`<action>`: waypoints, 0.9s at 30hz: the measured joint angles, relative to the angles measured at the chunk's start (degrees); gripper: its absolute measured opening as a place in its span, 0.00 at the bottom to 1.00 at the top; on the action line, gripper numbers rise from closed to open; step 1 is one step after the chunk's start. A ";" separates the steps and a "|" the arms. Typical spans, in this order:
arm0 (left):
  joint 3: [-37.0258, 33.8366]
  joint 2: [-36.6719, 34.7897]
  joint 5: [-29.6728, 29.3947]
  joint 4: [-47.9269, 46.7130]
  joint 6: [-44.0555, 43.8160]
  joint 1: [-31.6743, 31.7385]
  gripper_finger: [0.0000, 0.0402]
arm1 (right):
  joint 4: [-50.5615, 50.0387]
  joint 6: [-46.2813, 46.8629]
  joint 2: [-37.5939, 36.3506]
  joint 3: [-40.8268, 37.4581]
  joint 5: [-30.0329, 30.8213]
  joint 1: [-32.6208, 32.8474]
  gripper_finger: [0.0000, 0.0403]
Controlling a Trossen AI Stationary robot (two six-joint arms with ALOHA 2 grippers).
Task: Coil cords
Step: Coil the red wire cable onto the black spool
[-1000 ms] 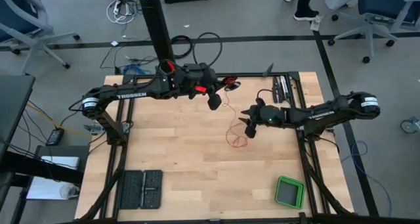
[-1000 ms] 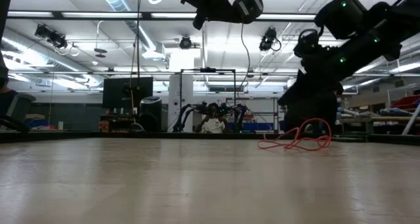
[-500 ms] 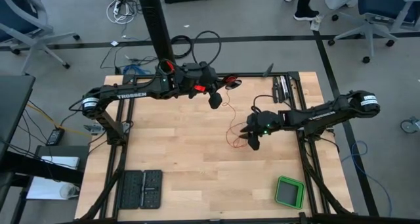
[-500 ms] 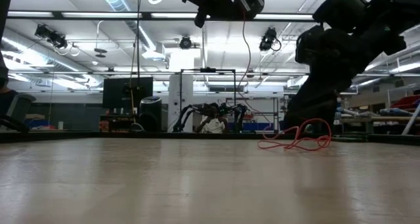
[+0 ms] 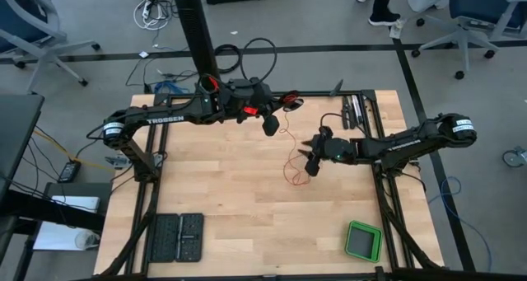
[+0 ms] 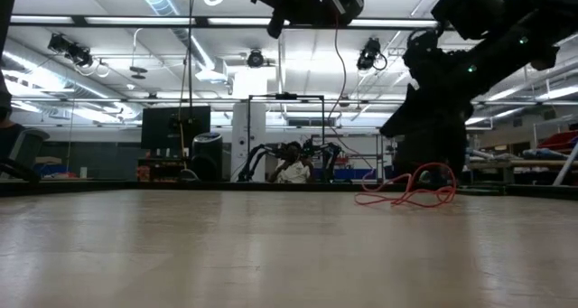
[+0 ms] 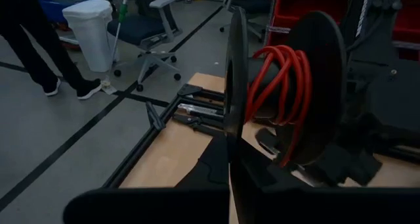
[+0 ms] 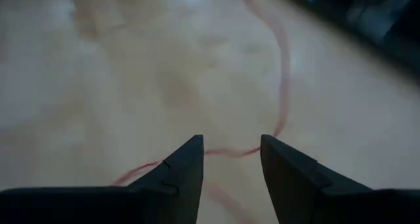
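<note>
The left gripper (image 5: 269,124) is raised above the far middle of the table (image 5: 214,199), its arm reaching rightward from the left side. Its fingers are clamped shut on a dark spool (image 7: 289,99) that already carries several turns of the red-orange cord (image 7: 283,86). Holding the spool up in the air seems meant to keep the strand taut and free of the wood, so more turns can be laid on. From the spool a thin length of cord hangs down (image 5: 287,141) to the loose remainder, which lies in a small tangle on the table right of centre (image 5: 294,170); the low view shows those red loops (image 6: 406,192) resting flat on the surface.

Just to the right of that tangle is the right gripper (image 5: 311,161), its arm stretched in low from the right edge and angled downward toward the wood. Its jaws stand partly open and hold nothing; in the right wrist view a curve of the cord (image 8: 279,73) runs across the table just beyond the fingertips (image 8: 187,161). That pose reads as an approach to pick up or guide the slack, though nothing is grasped yet.
</note>
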 joint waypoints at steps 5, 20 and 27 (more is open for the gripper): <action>0.02 0.00 0.01 1.68 -1.20 0.00 0.01 | 3.37 -11.81 1.55 0.00 -0.46 -3.20 0.36; 0.04 0.00 0.07 2.47 -1.45 0.00 0.01 | 16.60 -15.19 14.38 0.00 -4.40 -9.87 0.32; 0.04 0.00 0.09 2.53 -1.45 0.00 0.01 | 18.56 -15.25 16.37 0.00 -3.17 -9.97 0.11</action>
